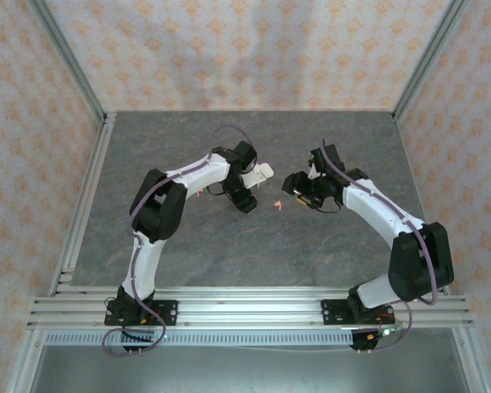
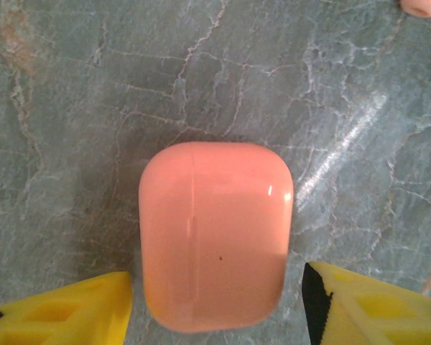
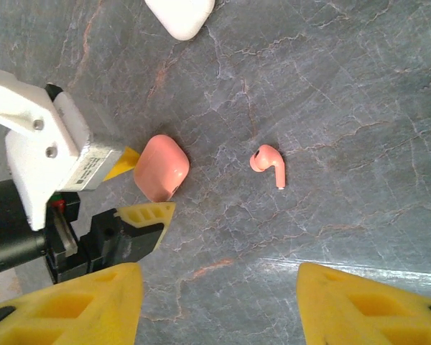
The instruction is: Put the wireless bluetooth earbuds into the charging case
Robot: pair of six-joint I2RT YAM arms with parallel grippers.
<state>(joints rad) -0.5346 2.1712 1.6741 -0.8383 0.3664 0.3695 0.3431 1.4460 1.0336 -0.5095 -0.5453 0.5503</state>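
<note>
A closed coral charging case lies flat on the grey stone table. My left gripper straddles its near end, open, with a thin gap at the left finger and a wider one at the right finger. One coral earbud lies on the table a short way right of the case, and its tip shows at the corner of the left wrist view. My right gripper hovers open over bare table, short of the earbud. In the top view the left gripper faces the right gripper.
A white charging case lies beyond the coral one, just behind the left wrist. Metal frame rails and patterned walls border the table on three sides.
</note>
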